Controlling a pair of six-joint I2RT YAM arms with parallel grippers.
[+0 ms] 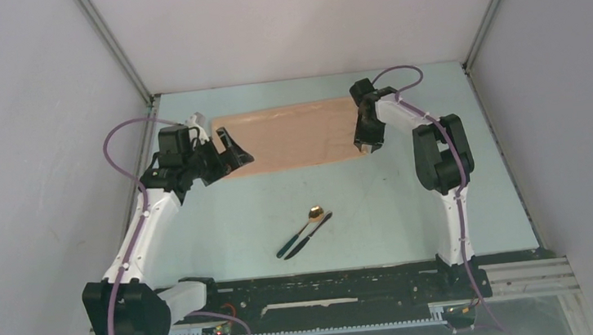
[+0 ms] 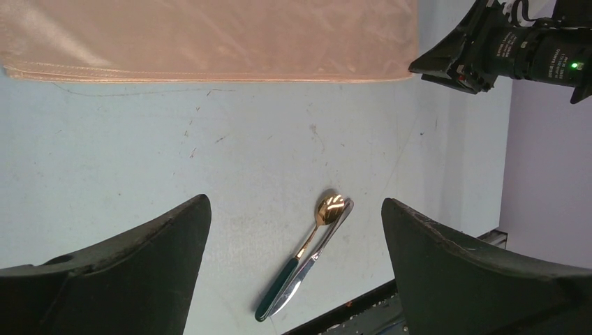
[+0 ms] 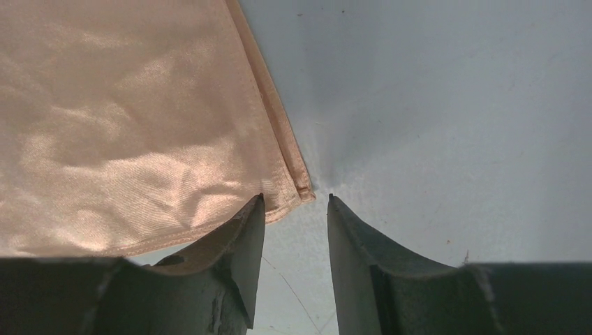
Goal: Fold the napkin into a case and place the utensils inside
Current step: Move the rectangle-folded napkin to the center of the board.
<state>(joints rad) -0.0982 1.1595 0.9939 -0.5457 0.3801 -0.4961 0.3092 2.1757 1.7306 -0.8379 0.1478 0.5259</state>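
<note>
The napkin (image 1: pixel 290 135) is laid as a flat, folded rectangle on the far half of the tabletop (image 1: pixel 412 206), close to the far edge. Its long axis is directed from the left side to the right side, parallel to that far edge. The right end is nearer to the right gripper (image 1: pixel 366 149), and the left end is nearer to the left gripper (image 1: pixel 224 161).

In the right wrist view, the near right corner of the napkin (image 3: pixel 126 125) is seen just in front of the right gripper (image 3: pixel 294 199) and is pointed toward the gap between its tips. The fingers (image 3: pixel 237 244) are set narrow, with a small gap visible between them. The hem seems to be overlapped by one finger, but a closed grip on the cloth is not shown. The coming move is judged to depend on this relation: the corner must be brought between the fingers before they are closed.

The left gripper (image 2: pixel 293 201) is seen with its fingers wide apart and nothing between them. The long near edge of the napkin (image 2: pixel 209 35) is seen beyond them.

The utensils (image 1: pixel 304 234) are placed side by side, touching, near the middle of the tabletop, between the napkin and the near edge. The spoon (image 2: pixel 328 209) and the knife (image 2: pixel 338 220) are laid diagonally, with the gold bowl toward the far right and the spoon's handle toward the near left. They are well apart from both grippers.
</note>
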